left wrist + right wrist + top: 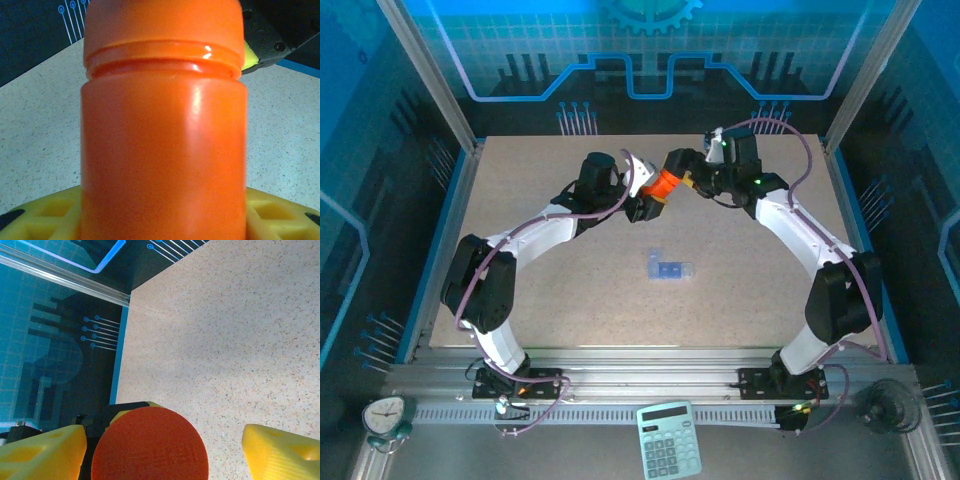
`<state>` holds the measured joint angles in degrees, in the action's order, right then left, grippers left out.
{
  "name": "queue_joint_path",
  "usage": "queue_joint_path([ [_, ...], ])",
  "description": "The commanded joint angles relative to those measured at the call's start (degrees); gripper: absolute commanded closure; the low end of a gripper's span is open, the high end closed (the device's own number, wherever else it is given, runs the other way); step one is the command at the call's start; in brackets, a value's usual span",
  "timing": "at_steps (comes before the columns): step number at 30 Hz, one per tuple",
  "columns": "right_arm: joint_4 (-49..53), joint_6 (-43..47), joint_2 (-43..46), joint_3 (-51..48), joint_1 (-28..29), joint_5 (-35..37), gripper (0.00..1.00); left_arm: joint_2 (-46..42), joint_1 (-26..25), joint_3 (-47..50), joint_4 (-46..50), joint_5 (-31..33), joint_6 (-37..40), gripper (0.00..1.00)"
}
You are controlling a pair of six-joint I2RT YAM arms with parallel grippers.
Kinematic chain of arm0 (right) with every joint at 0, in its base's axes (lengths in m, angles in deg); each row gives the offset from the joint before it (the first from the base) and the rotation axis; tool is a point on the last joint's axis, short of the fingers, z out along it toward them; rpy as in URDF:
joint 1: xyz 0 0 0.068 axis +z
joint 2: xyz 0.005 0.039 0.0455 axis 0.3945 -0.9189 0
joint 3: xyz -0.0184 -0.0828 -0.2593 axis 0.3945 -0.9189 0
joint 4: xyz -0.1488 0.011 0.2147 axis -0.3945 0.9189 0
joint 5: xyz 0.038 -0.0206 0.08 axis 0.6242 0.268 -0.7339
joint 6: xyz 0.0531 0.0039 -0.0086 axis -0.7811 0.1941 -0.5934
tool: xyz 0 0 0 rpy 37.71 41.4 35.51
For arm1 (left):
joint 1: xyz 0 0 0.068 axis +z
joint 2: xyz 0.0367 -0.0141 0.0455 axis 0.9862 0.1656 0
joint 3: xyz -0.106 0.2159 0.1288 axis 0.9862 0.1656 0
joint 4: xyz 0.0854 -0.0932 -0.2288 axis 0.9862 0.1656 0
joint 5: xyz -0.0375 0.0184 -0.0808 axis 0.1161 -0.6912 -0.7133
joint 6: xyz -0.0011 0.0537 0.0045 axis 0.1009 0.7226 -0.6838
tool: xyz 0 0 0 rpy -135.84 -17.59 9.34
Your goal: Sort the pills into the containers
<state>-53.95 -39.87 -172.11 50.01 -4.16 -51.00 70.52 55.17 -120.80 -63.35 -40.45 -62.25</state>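
Note:
An orange pill bottle (665, 185) with a round orange cap is held off the table at the back centre. My left gripper (642, 197) is shut on its body (162, 150), with yellow fingers (45, 217) on either side. My right gripper (684, 176) stands open around the cap (150, 447). Its left finger (42, 455) is close to the cap and its right finger (280, 452) is well apart from it. The containers are the compartments of a small blue-tinted pill box (669, 268), which lies flat mid-table, nearer than both grippers. The pills are out of view.
A speckled table (540, 290) is walled in by aluminium posts and blue panels. On the front rail lie a calculator (669, 440), a small clock (383, 415) and a small fan (890, 405). Both arms arch inward from the near corners.

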Motion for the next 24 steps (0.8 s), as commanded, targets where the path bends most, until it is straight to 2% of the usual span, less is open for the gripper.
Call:
queue_joint_path([
  [1, 0.46, 0.16, 0.29, -0.41, 0.16, -0.81, 0.2, -0.32, -0.28, -1.04, -2.56, -0.28, 0.92, 0.87],
  [13, -0.52, -0.52, -0.93, 0.03, 0.44, -2.79, 0.3, 0.15, -0.58, -1.49, -2.88, -0.29, 0.6, 0.87],
  [24, -4.52, 1.83, -1.38, -0.29, -0.99, -7.78, 0.52, 0.36, -0.64, -2.14, -2.74, -1.06, -0.46, 0.88],
])
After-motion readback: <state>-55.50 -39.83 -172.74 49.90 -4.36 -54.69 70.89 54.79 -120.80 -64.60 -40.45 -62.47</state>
